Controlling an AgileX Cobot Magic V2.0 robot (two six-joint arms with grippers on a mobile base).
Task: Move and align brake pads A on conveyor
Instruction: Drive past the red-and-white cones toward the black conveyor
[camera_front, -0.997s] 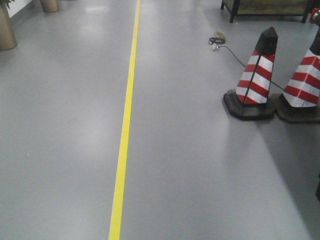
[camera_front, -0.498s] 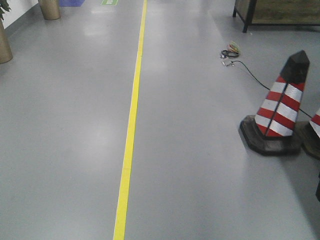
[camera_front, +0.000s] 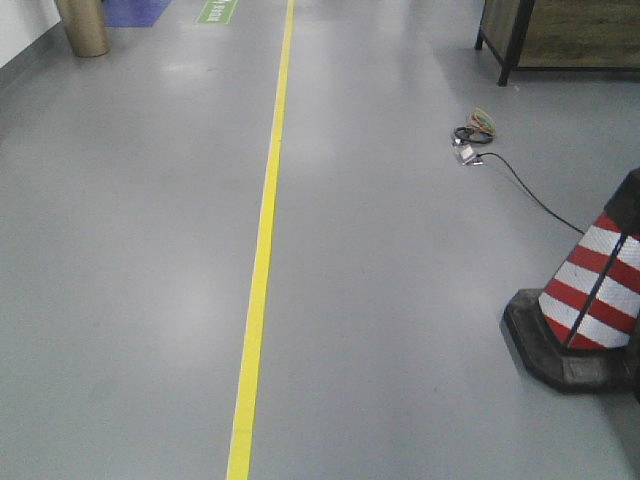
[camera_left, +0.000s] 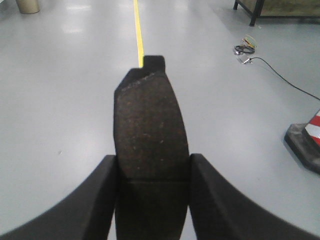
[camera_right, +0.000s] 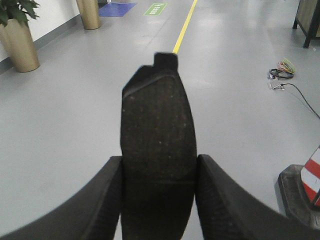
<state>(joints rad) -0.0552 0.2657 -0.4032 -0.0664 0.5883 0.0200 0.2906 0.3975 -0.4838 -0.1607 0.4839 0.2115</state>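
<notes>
Nearest the left wrist camera, the left claw (camera_left: 152, 172) is closed and empty. Its two black fingers (camera_left: 95, 200) are shut together. They jut forward over the floor (camera_left: 60, 100). The right wrist view shows the same arrangement: the right claw (camera_right: 159, 172) is closed and empty too.

A brake pad should be rigid and probably dense for its size, since it is friction material on a metal backing. It should not flex or crush under the fingers. The rough face and square edges likely give good purchase. However, a hold at one end leaves most of the length overhanging, so a pad may pivot if jolted. A hold nearer the middle, across the narrow width, would probably be steadier for aligning. The friction edges might chip if a pad is dropped.

Beyond the claws lies grey floor with a yellow line (camera_front: 262, 250) running away from the robot. A striped traffic cone (camera_front: 595, 295) stands to the right. Further off are a cable (camera_front: 530, 190), a coil of wires (camera_front: 478, 128), a wooden bench (camera_front: 560, 30) and a brass-coloured planter (camera_right: 20, 42).

No conveyor or tabletop is in view, so the robot is probably in transit.
</notes>
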